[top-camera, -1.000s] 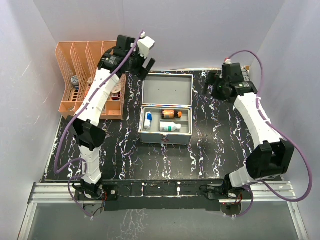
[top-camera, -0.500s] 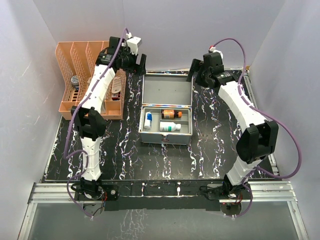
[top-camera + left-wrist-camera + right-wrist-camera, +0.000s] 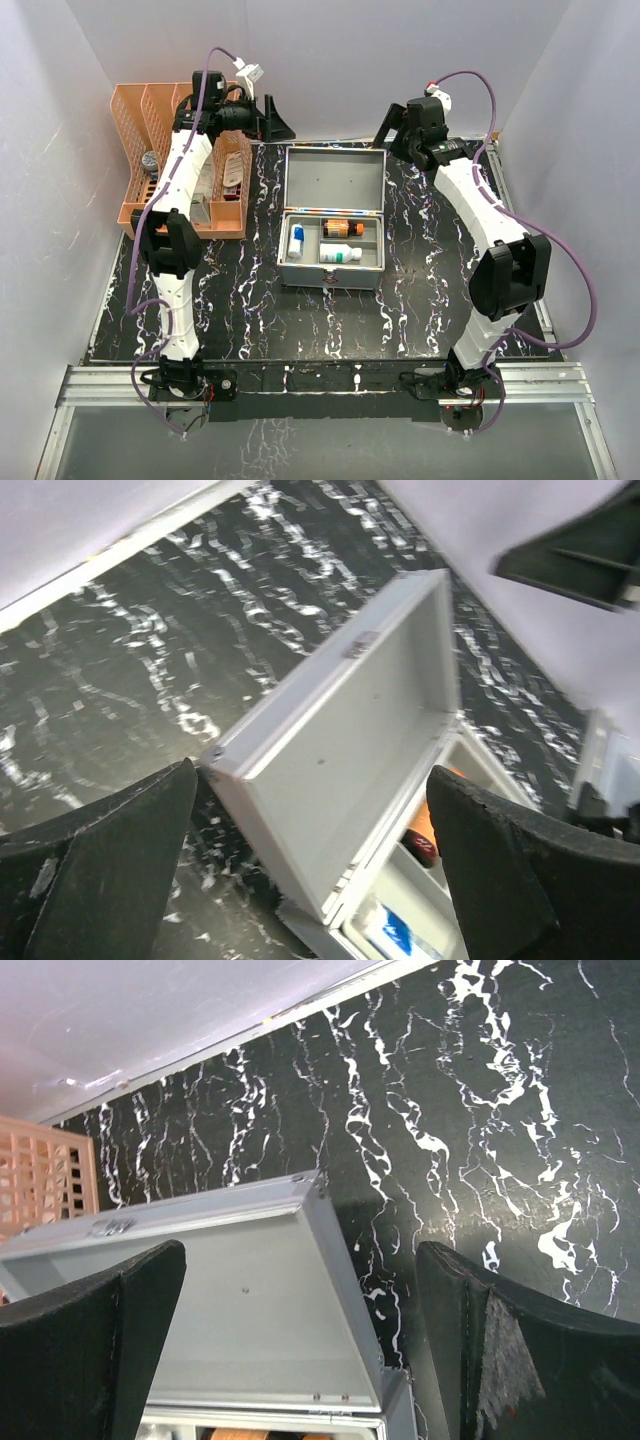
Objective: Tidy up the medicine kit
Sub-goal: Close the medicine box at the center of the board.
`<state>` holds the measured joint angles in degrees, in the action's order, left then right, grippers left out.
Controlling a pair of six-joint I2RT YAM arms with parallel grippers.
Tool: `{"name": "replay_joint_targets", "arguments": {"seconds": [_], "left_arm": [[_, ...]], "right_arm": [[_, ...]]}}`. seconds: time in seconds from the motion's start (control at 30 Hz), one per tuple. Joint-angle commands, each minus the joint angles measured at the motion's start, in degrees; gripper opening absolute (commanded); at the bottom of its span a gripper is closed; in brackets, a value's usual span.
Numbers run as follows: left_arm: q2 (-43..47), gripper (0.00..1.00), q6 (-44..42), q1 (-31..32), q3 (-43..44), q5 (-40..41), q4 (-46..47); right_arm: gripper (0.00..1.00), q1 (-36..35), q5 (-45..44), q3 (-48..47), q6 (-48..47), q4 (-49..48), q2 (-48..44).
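Both released and empty, left end effector [image 3: 278, 122] and right end effector [image 3: 390, 128] have swung behind the medicine kit [image 3: 331, 272] lid [image 3: 334, 180], presumably to close it.

An orange slotted rack [image 3: 130, 128] holding small items stands at the far-left corner of the black marbled tabletop [image 3: 300, 320].

Two grippers, left gripper [image 3: 278, 128] and right gripper [image 3: 392, 128], one kit [image 3: 333, 180] seen between each pair of fingers [image 3: 100, 870], three bottles [image 3: 341, 254] inside, one per compartment, one rack [image 3: 135, 110] left of the left fingers.
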<state>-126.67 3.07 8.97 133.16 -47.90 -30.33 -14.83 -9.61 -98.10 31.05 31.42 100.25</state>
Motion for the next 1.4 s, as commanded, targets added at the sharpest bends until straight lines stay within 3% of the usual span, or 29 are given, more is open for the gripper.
{"name": "replay_joint_targets", "arguments": {"seconds": [0.0, 0.13, 0.63, 0.77, 1.03, 1.17, 1.37], "left_arm": [[1.78, 0.99, 7.31, -1.87, -1.77, -17.57, 7.68], [0.16, 0.99, 13.60, -3.42, -3.52, -22.45, 14.88], [-7.50, 0.99, 18.46, -5.11, -5.01, -27.47, 19.34], [-8.64, 0.99, 25.21, -5.10, -7.03, -29.77, 27.41], [-10.61, 0.99, 51.40, -4.11, -12.28, -35.76, 57.29], [-12.01, 0.99, 57.26, -3.26, -11.34, -37.34, 63.98], [-13.20, 0.99, 57.28, -2.74, -10.01, -37.25, 63.55]], "right_arm": [[0.98, 1.79, -3.15, -1.11, 5.27, -4.03, 2.04], [0.98, 2.42, -0.96, 1.38, 7.23, -8.09, 2.60], [0.98, 4.01, 15.48, 5.85, 3.52, -17.66, 5.24], [0.98, 4.11, 20.36, 5.87, 2.61, -19.05, 6.00], [0.98, 4.37, 26.69, 5.21, 0.71, -19.79, 6.69], [0.98, 4.54, 29.32, 5.31, 0.55, -20.47, 6.86], [0.98, 4.70, 30.70, 5.90, -0.18, -20.12, 6.55]]}}
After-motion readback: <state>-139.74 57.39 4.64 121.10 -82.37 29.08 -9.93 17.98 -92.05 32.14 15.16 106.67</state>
